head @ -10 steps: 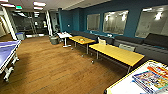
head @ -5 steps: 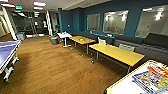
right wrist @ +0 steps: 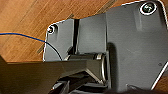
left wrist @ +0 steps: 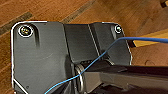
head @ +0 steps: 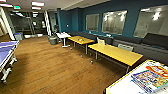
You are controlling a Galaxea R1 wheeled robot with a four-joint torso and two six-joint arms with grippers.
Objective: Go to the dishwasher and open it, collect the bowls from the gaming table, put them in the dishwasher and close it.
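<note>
**Two yellow benches along the blue wall**

In the head view, left to right: a blue ping-pong table point(head: 6, 53) at the edge, open wooden floor point(head: 50, 67), a small white table point(head: 63, 35), then a far yellow bench point(head: 80, 40) carrying small bright items too blurred to name, a nearer yellow bench point(head: 115, 53), and the white-topped gaming table point(head: 130, 85) at the near right corner. Whether either gripper is wide or narrow cannot be told.

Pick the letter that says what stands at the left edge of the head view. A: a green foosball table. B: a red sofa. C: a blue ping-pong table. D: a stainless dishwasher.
C: a blue ping-pong table on white legs stands at the left edge, on the wooden floor.
</note>
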